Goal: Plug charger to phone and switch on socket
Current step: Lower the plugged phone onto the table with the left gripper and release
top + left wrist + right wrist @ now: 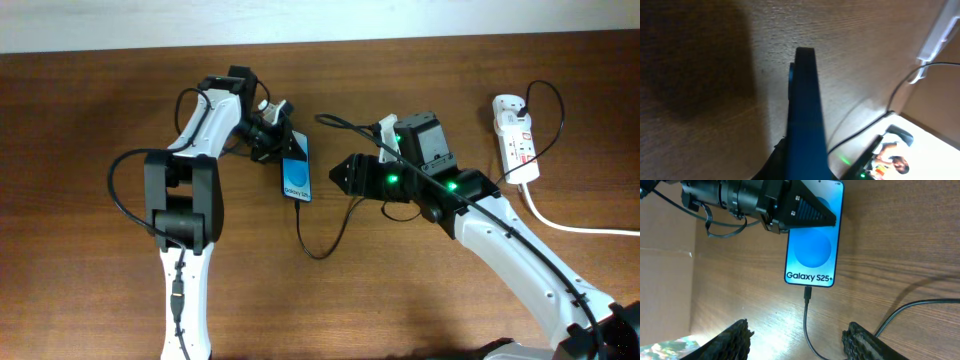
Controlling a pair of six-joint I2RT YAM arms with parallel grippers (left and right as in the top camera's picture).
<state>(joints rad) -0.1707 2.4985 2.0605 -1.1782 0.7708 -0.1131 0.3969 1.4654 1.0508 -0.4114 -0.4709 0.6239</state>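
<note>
The phone (296,178) is held tilted just above the table with its blue screen up, reading "Galaxy S25+" in the right wrist view (812,250). My left gripper (285,140) is shut on the phone's far end; the left wrist view shows the phone edge-on (805,120) between its fingers. The charger cable (322,240) runs across the table and its black plug tip (808,293) is in the phone's near end. My right gripper (340,175) is open and empty, its fingers (797,340) high above the table to the right of the phone. The white socket (514,135) lies far right.
The socket's thick white cord (570,222) runs off to the right edge. A thin black cable (545,110) loops from the socket. The right arm (520,250) crosses the table's right half. The left arm (185,200) stands at the left.
</note>
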